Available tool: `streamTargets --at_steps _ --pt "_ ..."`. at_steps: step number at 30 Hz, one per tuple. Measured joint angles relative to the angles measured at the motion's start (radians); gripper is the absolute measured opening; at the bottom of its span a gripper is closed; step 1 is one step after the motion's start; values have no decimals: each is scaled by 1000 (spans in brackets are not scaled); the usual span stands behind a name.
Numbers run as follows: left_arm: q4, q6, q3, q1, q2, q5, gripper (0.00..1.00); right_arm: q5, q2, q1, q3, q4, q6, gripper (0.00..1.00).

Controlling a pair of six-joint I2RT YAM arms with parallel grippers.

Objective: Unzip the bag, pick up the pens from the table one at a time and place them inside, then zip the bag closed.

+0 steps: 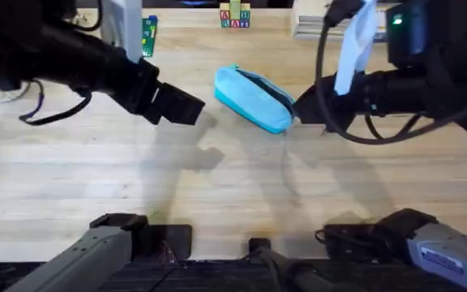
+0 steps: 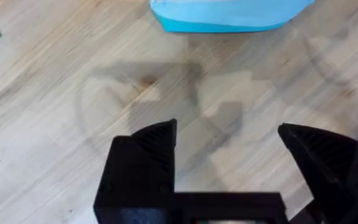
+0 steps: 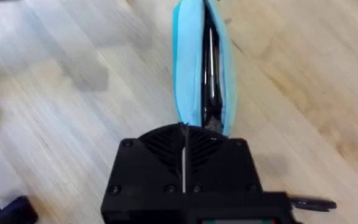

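The light blue bag (image 1: 252,99) lies slanted on the table (image 1: 217,186) at the middle back. In the right wrist view the bag (image 3: 185,56) gapes along its zipper, and pens (image 3: 210,68) show inside the dark slot. My right gripper (image 3: 184,127) is shut at the bag's near end; what it pinches is hidden. From overhead, the right gripper (image 1: 300,109) hovers by the bag's right end. The left gripper (image 1: 193,109) hovers just left of the bag, open and empty. The left gripper (image 2: 229,134) has bare wood between its fingers, the bag (image 2: 229,15) beyond them.
Lettered toy blocks (image 1: 234,16) stand at the back edge, a green item (image 1: 148,34) at the back left, and a pale stack (image 1: 314,24) at the back right. A thin dark stick (image 3: 309,203) pokes out beside my right gripper's body.
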Motion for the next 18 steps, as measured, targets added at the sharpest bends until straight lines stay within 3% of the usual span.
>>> streamTargets --at_steps 5,18 --pt "-8 -5 -8 51 -27 -2 997 0 77 0 0 11 -8 29" --pt "-19 -8 -10 54 -27 -2 995 80 169 0 0 77 -28 30"
